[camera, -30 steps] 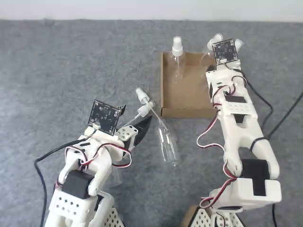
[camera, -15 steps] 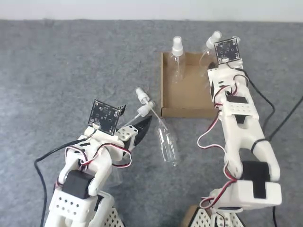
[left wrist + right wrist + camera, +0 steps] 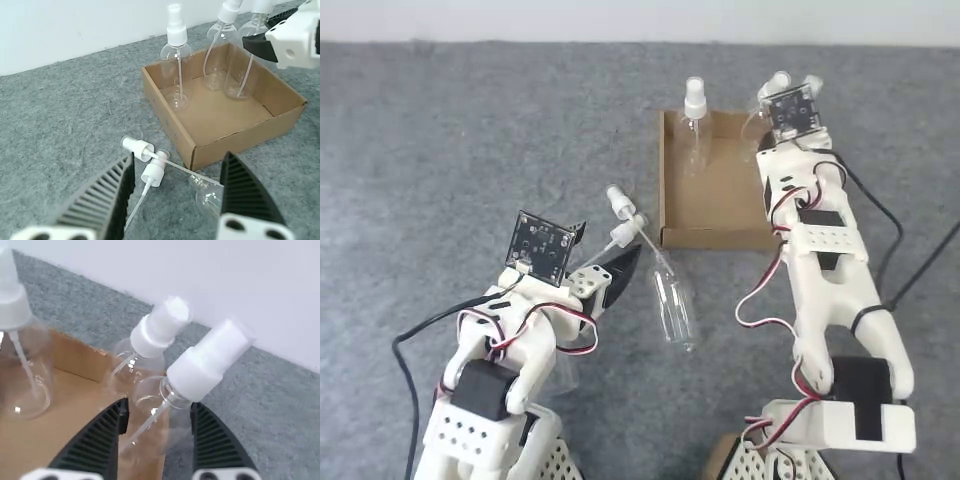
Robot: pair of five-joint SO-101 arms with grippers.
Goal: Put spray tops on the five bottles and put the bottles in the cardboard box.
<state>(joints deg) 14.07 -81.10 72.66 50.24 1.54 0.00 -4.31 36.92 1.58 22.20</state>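
An uncapped bottle (image 3: 675,305) lies on its side on the grey carpet (image 3: 470,130), just ahead of the left gripper (image 3: 179,159). That gripper's jaws gape wide with nothing between them. The bottle's mouth points out past the jaw tips toward the near corner of the cardboard box (image 3: 663,180), and its base trails back alongside that arm. Its long axis therefore runs roughly along the jaws' reach rather than across it. A spray top (image 3: 631,226) lies just beyond the mouth, touching a second spray top (image 3: 618,200). The left arm is much the nearer. The right gripper (image 3: 159,405) is well apart at the box's far corner, its jaws closed in on the shoulder of a capped bottle (image 3: 205,365), which I judge to be gripped. The high view gives the lying bottle's whole length. The left wrist view adds a thin tube running from the tops to the mouth, though not whether it has entered, and shows the capped bottle's base standing inside the box.
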